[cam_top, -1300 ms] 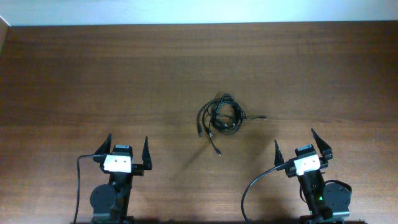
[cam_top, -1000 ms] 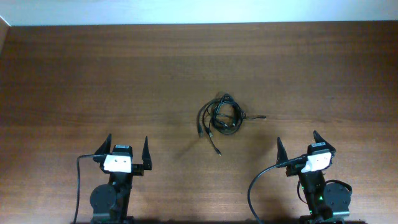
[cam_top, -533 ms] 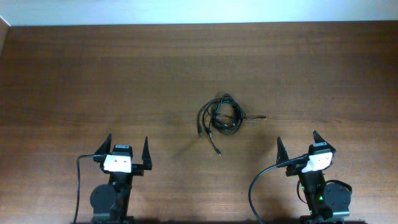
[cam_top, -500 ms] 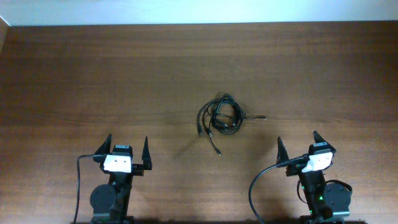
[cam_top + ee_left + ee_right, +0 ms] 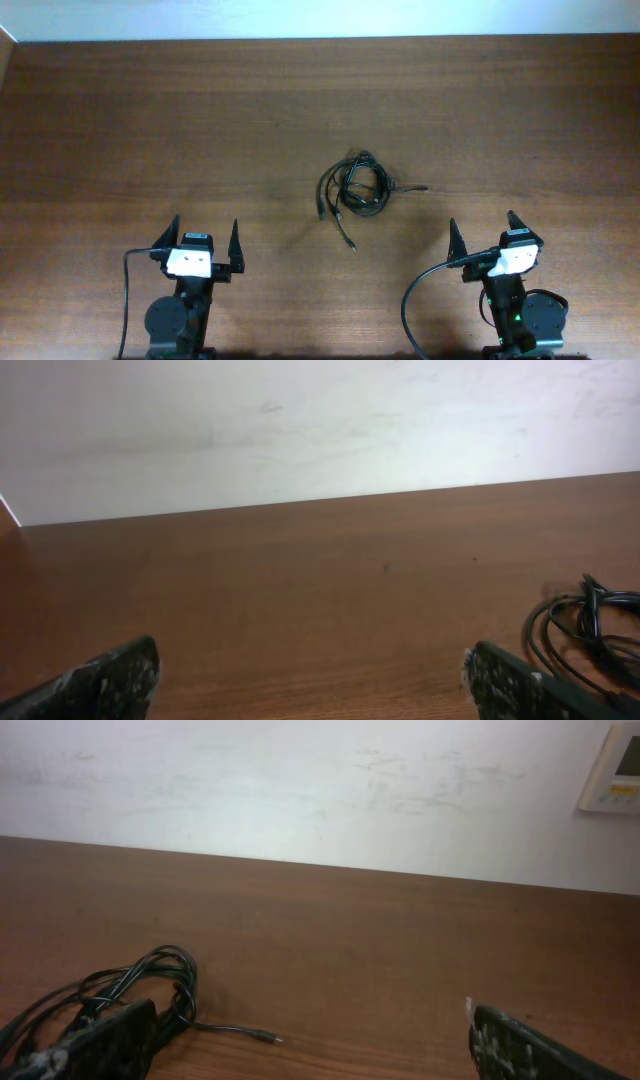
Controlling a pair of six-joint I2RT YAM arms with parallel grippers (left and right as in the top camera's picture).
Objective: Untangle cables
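Observation:
The cables are a small tangle of thin black cords lying on the wooden table near its middle, with plug ends sticking out to the right and toward the front. My left gripper is open and empty at the front left, well away from the tangle. My right gripper is open and empty at the front right. The tangle shows at the right edge of the left wrist view and at the lower left of the right wrist view, behind the left fingertip.
A white wall runs along the table's far edge, with a small white wall panel at the right. Thick black arm cables hang at the front by each arm base.
The right gripper has turned and shifted slightly to the right near its base. The left arm and the cables have not moved.

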